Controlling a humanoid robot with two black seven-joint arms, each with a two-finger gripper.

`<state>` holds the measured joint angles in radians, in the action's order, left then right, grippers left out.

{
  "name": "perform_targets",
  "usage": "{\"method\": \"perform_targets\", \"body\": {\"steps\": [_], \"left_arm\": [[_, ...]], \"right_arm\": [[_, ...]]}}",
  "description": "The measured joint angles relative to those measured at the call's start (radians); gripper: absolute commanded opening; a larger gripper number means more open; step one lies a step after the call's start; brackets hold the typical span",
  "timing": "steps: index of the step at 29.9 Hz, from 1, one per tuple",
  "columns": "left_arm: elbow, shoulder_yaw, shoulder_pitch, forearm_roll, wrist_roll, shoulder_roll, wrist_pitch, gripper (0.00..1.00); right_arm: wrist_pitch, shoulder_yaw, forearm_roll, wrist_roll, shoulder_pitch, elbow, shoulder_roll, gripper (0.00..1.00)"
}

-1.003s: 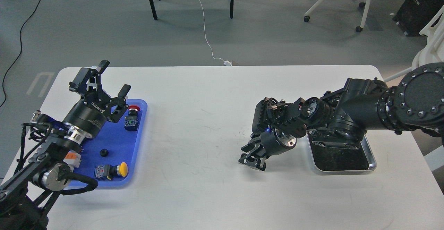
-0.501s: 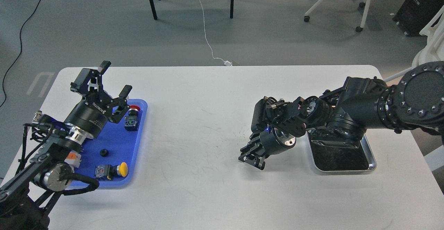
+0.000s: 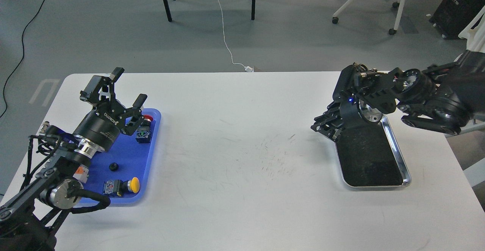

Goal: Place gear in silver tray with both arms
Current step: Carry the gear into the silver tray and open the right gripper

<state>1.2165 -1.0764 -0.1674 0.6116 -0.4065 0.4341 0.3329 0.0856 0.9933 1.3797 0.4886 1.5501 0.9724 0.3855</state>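
Gear, as I judge it, is in the right gripper; a small black piece lies on the blue tray at the left, near of the left gripper, whose fingers stand wide apart and empty above the tray's far end; the pick-up step seems done, and next the right gripper must move over the silver tray and let the gear go. Silver tray sits far right, its bottom bare; the right gripper hovers at its far-left corner, fingers too dark to tell apart.

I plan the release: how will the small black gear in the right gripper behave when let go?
The black gear looks small and round, so it may roll or slip from a pincer. It seems rigid and light. The silver tray rim should stop it.
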Motion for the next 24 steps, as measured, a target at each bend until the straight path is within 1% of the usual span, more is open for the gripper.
{"method": "perform_targets", "body": {"steps": [3,5,8,16,20,21,23,24], "left_arm": [[0.000,0.002,0.000,0.000,0.000,-0.005,0.000,0.98],[0.000,0.002,0.000,0.000,0.000,-0.011,0.000,0.98],[0.000,0.003,-0.001,0.001,0.000,-0.016,0.000,0.98],[0.000,0.003,-0.001,0.001,0.000,-0.020,-0.002,0.98],[0.000,0.003,0.000,0.001,0.000,-0.019,-0.003,0.98],[0.000,0.003,0.000,0.001,0.000,-0.017,-0.003,0.98],[0.000,0.003,0.000,0.001,0.000,-0.016,-0.003,0.98],[0.000,0.003,0.000,0.001,0.000,-0.014,-0.003,0.98]], "right_arm": [[0.000,0.035,0.003,0.000,-0.020,-0.043,0.038,0.16],[0.000,0.052,0.003,0.000,-0.053,-0.098,0.048,0.16],[0.000,0.055,0.000,0.000,-0.100,-0.157,0.046,0.16],[0.001,0.050,-0.004,0.000,-0.175,-0.212,0.020,0.17],[0.002,0.037,-0.004,0.000,-0.192,-0.215,0.018,0.23],[0.002,0.035,-0.004,0.000,-0.195,-0.215,0.018,0.29],[0.002,0.032,-0.004,0.000,-0.198,-0.214,0.018,0.35],[0.002,0.031,-0.004,0.000,-0.199,-0.213,0.019,0.41]]}}
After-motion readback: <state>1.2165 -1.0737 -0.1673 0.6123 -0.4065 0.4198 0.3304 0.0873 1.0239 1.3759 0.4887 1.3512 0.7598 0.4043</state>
